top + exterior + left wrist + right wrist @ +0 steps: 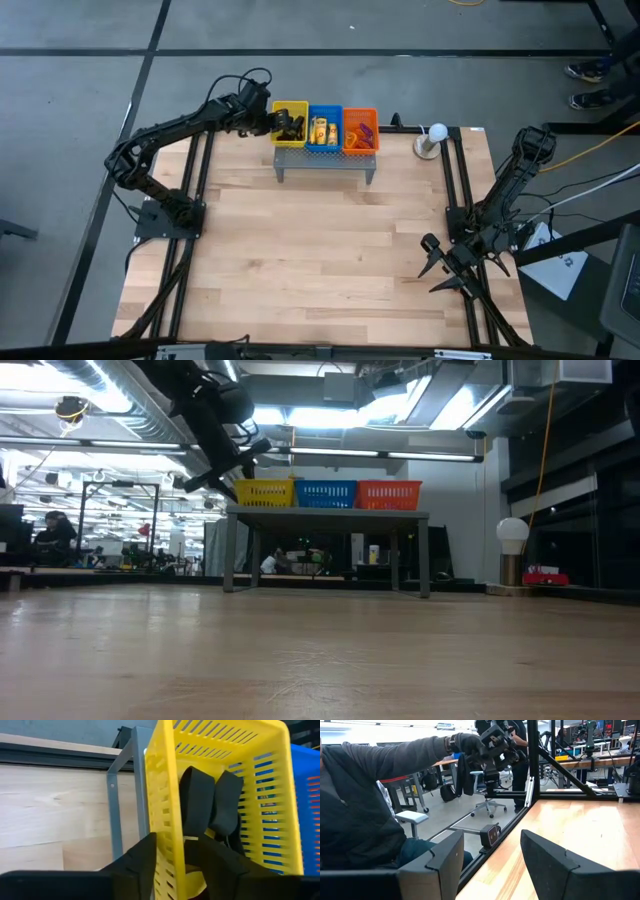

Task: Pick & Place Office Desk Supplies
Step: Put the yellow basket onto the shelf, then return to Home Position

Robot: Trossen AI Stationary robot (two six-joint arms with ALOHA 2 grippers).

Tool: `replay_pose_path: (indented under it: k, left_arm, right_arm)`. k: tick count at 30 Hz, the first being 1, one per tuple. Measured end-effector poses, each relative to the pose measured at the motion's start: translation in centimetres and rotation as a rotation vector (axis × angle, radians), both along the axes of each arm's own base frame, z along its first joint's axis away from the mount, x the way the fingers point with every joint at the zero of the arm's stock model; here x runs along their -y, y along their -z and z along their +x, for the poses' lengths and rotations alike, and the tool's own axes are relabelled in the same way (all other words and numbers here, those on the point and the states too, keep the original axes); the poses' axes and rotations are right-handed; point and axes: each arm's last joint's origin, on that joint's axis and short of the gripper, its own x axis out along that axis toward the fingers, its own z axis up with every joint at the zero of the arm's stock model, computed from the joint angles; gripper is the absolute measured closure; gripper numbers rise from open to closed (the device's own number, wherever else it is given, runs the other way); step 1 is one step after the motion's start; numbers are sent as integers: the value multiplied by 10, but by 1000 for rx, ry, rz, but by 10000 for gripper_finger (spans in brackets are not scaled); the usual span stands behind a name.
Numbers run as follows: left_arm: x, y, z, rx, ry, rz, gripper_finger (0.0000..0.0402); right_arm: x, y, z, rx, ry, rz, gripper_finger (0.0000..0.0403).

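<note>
I see the black clips (210, 802) lying inside the yellow basket (165, 780), just ahead of my left gripper (170, 852), whose parted jaws straddle the basket's wall. My right gripper (492, 855) waits far off, jaws apart and empty.

place: robotics lab | evidence: exposed ceiling ducts (120, 400), workbenches (590, 762), office chair (490, 802)

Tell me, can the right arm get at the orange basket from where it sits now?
Probably not without a long move. The right gripper rests open at the table's near right corner, while the orange basket sits up on the grey shelf at the far edge. Bare table lies between, so nothing blocks it.
</note>
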Motion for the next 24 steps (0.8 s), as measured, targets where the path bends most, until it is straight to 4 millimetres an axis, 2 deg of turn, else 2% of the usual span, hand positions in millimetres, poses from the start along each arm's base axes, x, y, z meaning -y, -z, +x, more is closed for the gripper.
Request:
replay_pose_path:
  k: [11, 24]
  left_arm:
    - [-1, -6, 3, 73, 23, 17, 208]
    - [1, -3, 0, 29, 22, 3, 198]
  right_arm:
    - [0, 0, 0, -1, 0, 0, 206]
    - [0, 0, 0, -3, -1, 2, 206]
